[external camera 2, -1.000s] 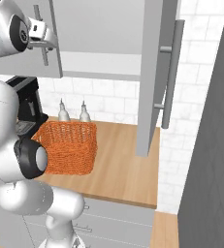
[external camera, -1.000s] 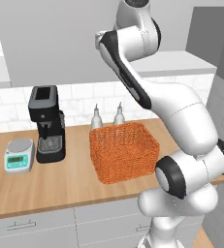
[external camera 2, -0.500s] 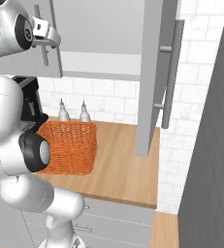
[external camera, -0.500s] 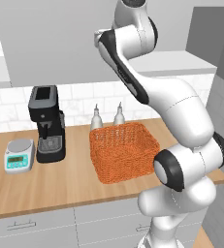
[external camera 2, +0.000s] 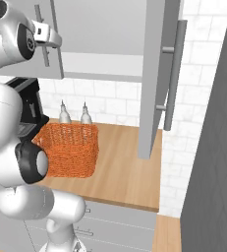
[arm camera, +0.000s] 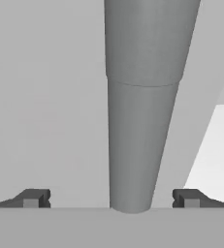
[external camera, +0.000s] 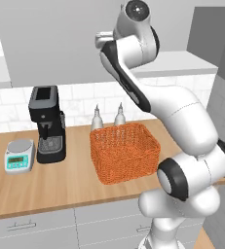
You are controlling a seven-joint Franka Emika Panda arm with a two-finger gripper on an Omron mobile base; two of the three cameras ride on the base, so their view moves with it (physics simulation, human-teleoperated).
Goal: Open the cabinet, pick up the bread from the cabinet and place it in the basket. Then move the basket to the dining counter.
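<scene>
Step in hand: opening the cabinet [external camera 2: 100,29] — the right door already stands swung out toward the camera, and the arm is raised at the left door.

Jaws: the gripper [arm camera: 111,199] has its two dark tips parted, one on each side of the left door's bar handle [arm camera: 140,106]; the bar runs up between them with a gap on both sides, so they are released around it, not yet clenched.

Why held so: straddling the bar lets the tips close across it, so that a pull swings the door on its hinge — my reading, not something shown.

Left door: in the right base view its handle [external camera 2: 42,34] sits just beside the wrist; the hand view shows a bright sliver past the door's edge, which suggests it may be slightly ajar — hard to be sure.

Bread: hidden; the left part of the cabinet's inside cannot be seen from here.

Basket [external camera: 124,151]: orange wicker, open top up, on the desk [external camera: 41,182] below the cabinet — handy for a short drop from the shelf. Two bottles [external camera: 108,116] stand just behind it.

Other things: coffee machine [external camera: 47,124] and a small scale [external camera: 19,154] further left.

Dining counter: nothing to report.

Risk: the tips slipping off the round bar.
</scene>
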